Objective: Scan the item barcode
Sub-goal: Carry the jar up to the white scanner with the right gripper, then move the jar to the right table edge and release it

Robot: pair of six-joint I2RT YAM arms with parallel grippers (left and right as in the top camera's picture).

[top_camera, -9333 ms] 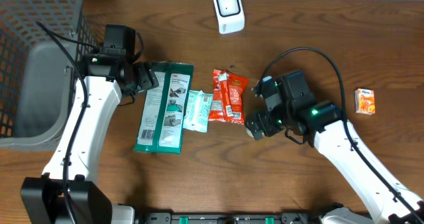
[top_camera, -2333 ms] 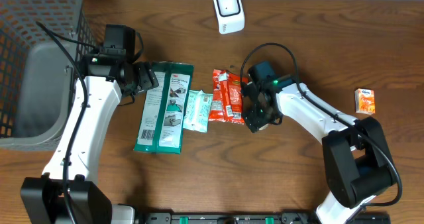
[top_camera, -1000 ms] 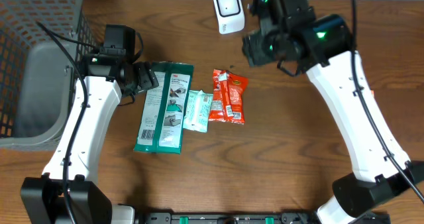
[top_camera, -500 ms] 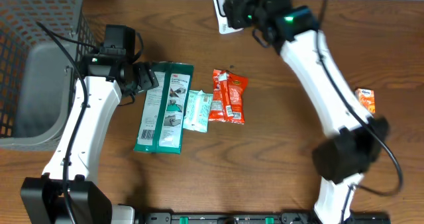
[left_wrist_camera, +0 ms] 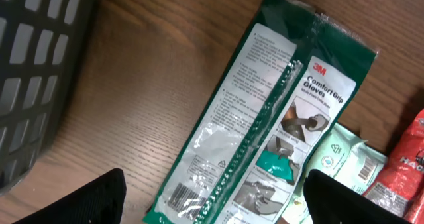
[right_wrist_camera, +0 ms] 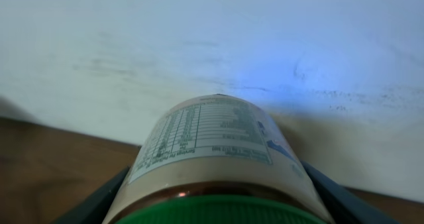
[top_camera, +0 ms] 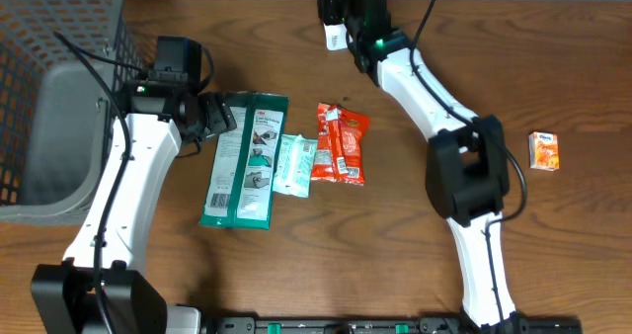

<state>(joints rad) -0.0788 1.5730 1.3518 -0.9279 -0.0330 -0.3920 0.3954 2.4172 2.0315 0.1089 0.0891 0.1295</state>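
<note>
While the left arm rises from its base at the near edge of the table (top_camera: pixel 415 245), it runs up along the grey mesh basket (top_camera: pixel 69 38) and bends right at the wrist. The left gripper (top_camera: pixel 217 117) hovers well above the table, just beside the top left edge of the green glove pack (top_camera: pixel 245 161). In the left wrist view, the left gripper (left_wrist_camera: pixel 215 207) has its jaws spread wide. Both fingertips (left_wrist_camera: pixel 99 197) are apart from the pack and nothing is between them.

To the right of the glove pack lie a pale green pouch (top_camera: pixel 294 164) and a red packet (top_camera: pixel 341 143), edge to edge in one row.

From its base at the near edge, the right arm stands up to an elbow, then reaches far back and to the left. The right gripper (top_camera: pixel 346 0) is at the far edge of the table, directly over the white scanner (top_camera: pixel 334 40), which it partly hides. In the right wrist view, the right gripper (right_wrist_camera: pixel 212 207) is clamped on a bottle (right_wrist_camera: pixel 209 141) with a green cap. The printed label faces up, towards a pale wall (right_wrist_camera: pixel 212 38) that carries a faint blue glow.

A small orange box (top_camera: pixel 544 150) lies well apart at the right.
</note>
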